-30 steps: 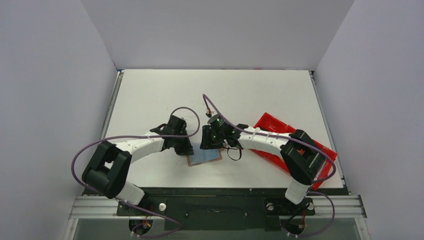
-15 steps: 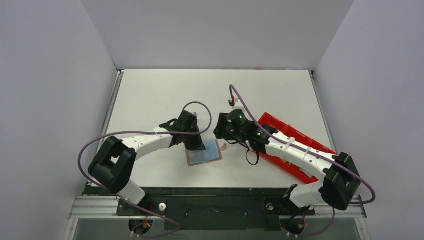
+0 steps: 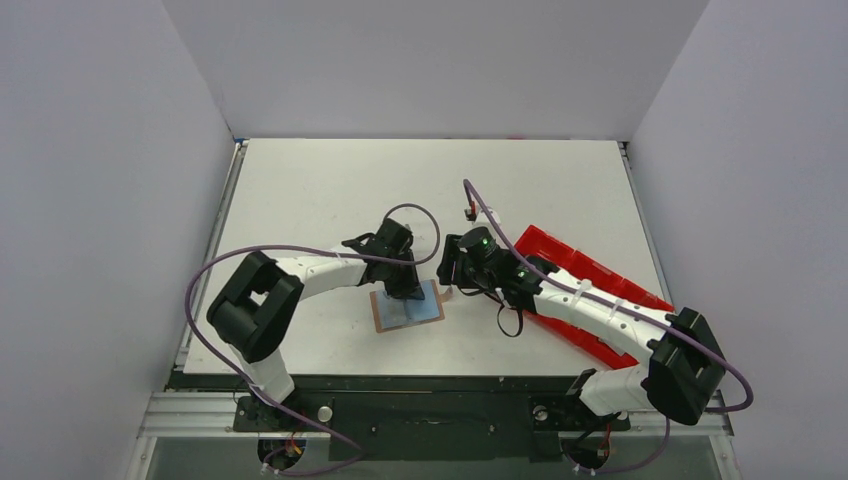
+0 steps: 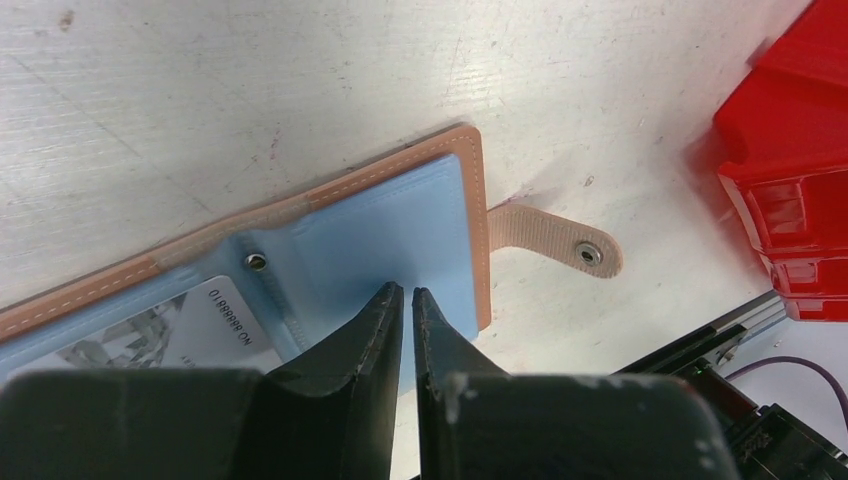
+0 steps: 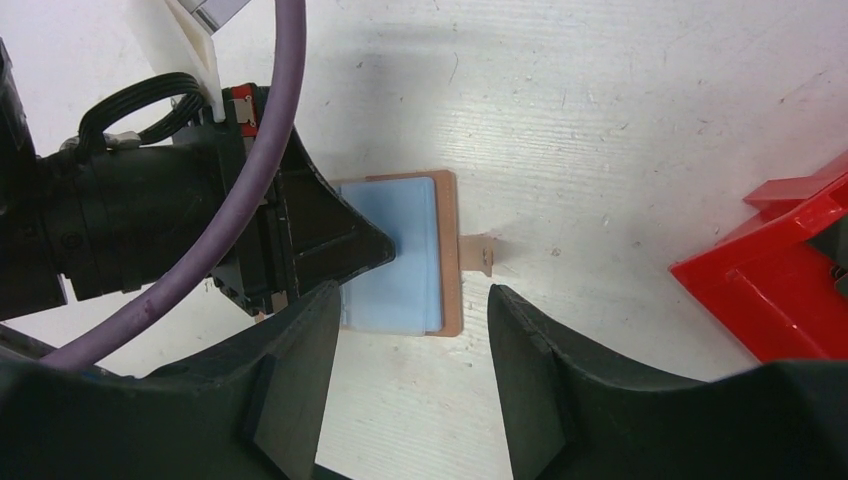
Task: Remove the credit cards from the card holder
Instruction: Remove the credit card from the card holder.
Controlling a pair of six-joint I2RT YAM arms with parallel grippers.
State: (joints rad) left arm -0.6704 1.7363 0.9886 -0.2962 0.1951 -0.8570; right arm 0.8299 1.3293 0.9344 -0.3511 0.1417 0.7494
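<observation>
The card holder lies open and flat on the table, light blue panels up, brown rim around them. In the left wrist view its blue panel, strap tab and a white card in the left pocket show. My left gripper is shut, its tips resting on the blue right panel, holding nothing. My right gripper is open and empty, just right of the holder. In the right wrist view it hovers over the holder's near right edge.
The long red plastic tray lies to the right under the right arm, and shows in the left wrist view and right wrist view. White walls enclose the table on three sides.
My left gripper has moved right onto the card holder's panel. My right gripper has pulled back off the holder to its right side and its arm has swung out.
</observation>
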